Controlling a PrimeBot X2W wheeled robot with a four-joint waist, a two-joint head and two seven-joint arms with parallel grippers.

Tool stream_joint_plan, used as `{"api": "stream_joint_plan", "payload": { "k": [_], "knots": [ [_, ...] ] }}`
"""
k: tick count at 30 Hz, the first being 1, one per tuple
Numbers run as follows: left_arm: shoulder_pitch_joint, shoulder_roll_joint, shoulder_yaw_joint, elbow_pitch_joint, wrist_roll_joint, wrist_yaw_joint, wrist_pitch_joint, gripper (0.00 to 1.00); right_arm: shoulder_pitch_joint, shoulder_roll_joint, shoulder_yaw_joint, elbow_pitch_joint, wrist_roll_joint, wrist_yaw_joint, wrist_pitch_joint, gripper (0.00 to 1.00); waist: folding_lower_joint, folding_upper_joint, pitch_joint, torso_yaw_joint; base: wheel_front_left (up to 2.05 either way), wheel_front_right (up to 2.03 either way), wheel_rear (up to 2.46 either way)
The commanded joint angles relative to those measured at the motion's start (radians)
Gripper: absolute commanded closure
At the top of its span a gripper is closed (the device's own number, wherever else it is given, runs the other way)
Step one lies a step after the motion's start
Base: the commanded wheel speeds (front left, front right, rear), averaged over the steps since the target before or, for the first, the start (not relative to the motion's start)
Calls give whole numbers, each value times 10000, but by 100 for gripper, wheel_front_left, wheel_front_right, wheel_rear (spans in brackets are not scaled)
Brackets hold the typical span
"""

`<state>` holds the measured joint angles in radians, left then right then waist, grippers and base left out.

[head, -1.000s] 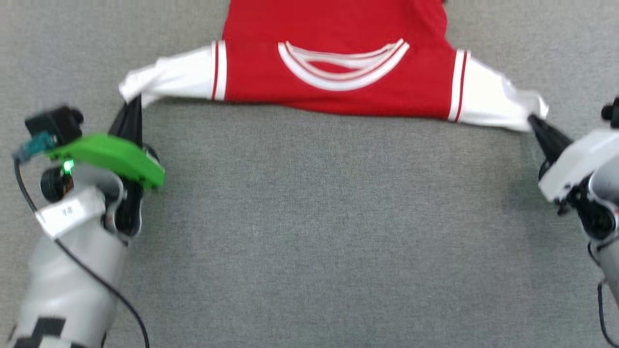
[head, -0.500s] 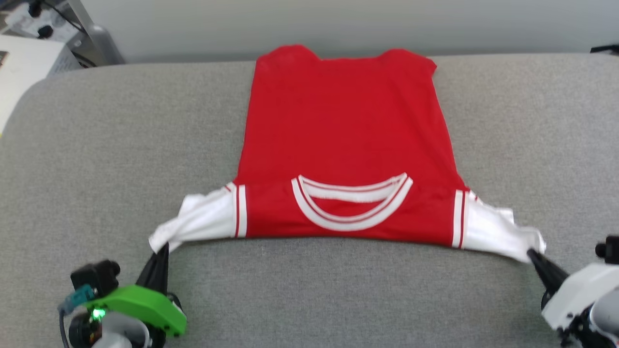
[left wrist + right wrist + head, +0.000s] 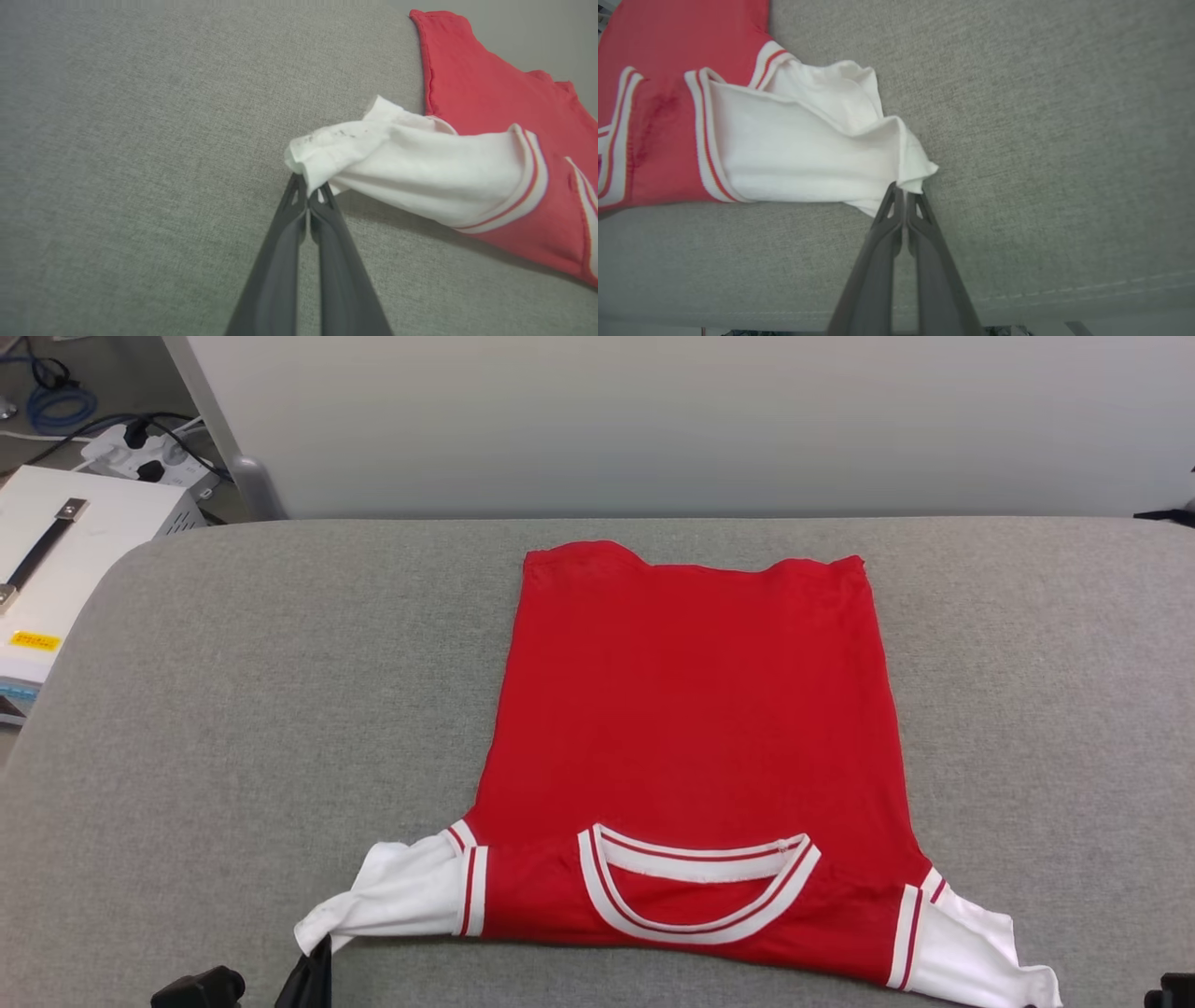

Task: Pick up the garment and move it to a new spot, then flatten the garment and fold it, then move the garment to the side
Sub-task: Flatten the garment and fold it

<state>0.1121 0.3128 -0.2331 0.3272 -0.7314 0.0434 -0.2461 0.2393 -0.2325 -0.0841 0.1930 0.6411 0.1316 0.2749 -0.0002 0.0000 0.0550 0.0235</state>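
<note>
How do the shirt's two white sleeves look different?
The left sleeve, in the left gripper, is bunched narrow with dark specks near its tip. The right sleeve, in the right gripper, spreads wider and looks clean. Both are white with red-striped trim, pinched at the tip.

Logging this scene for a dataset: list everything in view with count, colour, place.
Short-sleeved jersey T-shirt: one, red with white sleeves, flat on the cushion.
Padded fabric cushion: one, grey, under the T-shirt.
Rectangular box with black handle: one, white, far left.
Plastic power strip: one, white, behind the box.
Coiled cable: one, blue, top-left corner.
Left hand: one, dark, shut on one sleeve's tip.
Right hand: one, dark, shut on the other sleeve's tip.
</note>
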Motion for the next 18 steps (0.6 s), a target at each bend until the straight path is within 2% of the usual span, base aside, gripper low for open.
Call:
{"api": "stream_joint_plan", "payload": {
  "k": [1,2,3,12,18],
  "knots": [
    [155,11,59,-160,179,150,-78,100,84,32,-66,-135,-235,-9,66,84,2,0,67,92,0,0,0],
    [170,32,19,-239,344,228,-90,100,40,99,-51,-206,-308,-9,89,57,2,0,110,111,0,0,0],
    [162,13,-9,-348,491,300,-103,100,-83,171,-41,-294,-415,-9,44,0,2,0,176,139,0,0,0],
    [-363,-359,-97,-1201,1181,482,-146,100,-2380,392,-210,-104,-1030,-9,-605,0,2,0,760,568,0,0,0],
    [-906,-737,-274,-1910,1629,387,-153,100,-5040,-60,-603,1309,-1387,-9,-270,0,2,0,1558,1231,0,0,0]
  ]
}}
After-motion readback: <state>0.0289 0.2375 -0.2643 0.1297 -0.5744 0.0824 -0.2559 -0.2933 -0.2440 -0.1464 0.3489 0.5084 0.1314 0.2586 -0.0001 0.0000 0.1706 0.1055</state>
